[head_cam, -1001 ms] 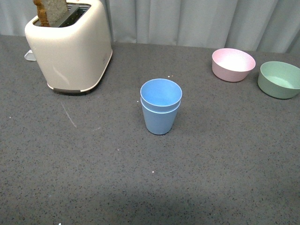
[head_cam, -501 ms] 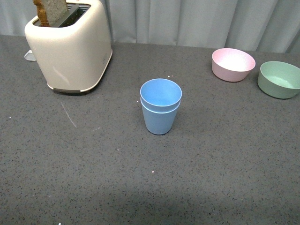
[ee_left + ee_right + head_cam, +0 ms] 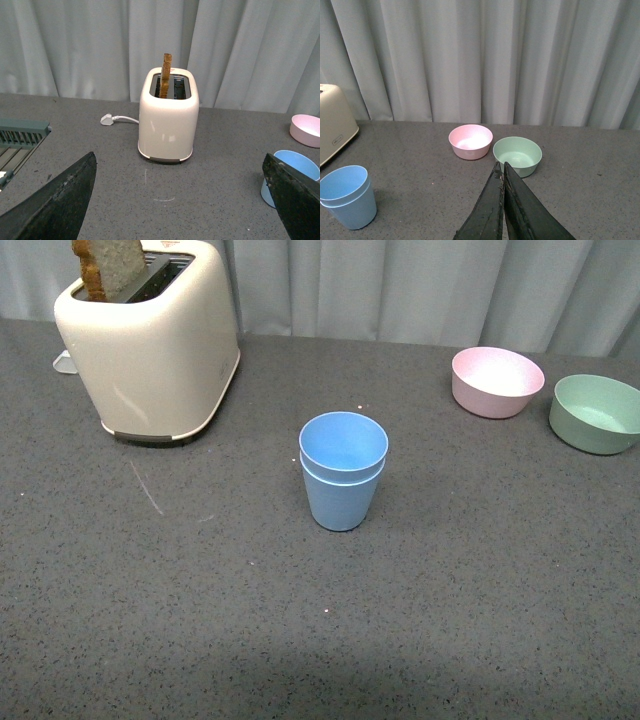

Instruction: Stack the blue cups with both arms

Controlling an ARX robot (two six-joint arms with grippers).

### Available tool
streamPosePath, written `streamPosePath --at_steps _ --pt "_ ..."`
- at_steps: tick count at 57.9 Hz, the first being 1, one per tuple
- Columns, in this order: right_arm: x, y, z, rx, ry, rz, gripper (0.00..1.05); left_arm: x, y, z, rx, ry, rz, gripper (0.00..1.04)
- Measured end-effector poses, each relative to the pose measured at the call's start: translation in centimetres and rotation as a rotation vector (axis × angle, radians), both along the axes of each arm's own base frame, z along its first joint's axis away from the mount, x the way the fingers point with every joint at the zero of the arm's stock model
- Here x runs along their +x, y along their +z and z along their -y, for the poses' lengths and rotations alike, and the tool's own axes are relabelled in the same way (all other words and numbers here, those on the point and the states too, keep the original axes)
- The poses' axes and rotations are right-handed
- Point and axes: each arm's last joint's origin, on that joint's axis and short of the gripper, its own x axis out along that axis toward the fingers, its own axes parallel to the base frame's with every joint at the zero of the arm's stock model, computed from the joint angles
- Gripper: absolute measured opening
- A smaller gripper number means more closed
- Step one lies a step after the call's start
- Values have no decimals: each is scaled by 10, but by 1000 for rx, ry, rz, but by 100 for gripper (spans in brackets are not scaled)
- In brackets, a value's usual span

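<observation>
Two light blue cups (image 3: pixel 342 470) stand nested one inside the other, upright, in the middle of the grey table. Neither arm shows in the front view. In the left wrist view my left gripper (image 3: pixel 179 155) is open with nothing between its fingers; the blue cups (image 3: pixel 295 161) stand beside its one finger, partly hidden by it. My right gripper (image 3: pixel 500 164) is shut with its fingers pressed together and empty. It is well apart from the blue cups (image 3: pixel 347 197), which stand off to the side in that view.
A cream toaster (image 3: pixel 150 335) with a slice of bread stands at the back left, its plug (image 3: pixel 106 119) lying on the table. A pink bowl (image 3: pixel 497 380) and a green bowl (image 3: pixel 597 412) sit at the back right. A green rack (image 3: pixel 20 132) lies beyond the toaster's side.
The stacked cups, toaster and bowls have kept their places on the table. The whole front view has shifted down by a few pixels.
</observation>
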Motion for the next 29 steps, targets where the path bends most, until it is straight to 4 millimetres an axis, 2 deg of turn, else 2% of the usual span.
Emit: streamPosePath --at_steps 13,19,29 --pt "-3 0 0 0 0 0 1 0 0 0 0 0 0 98" --pt "-12 -5 0 -2 3 -33 2 0 0 0 0 2 0 98" --pt "-14 -3 0 -2 3 -5 29 0 0 0 0 0 0 98"
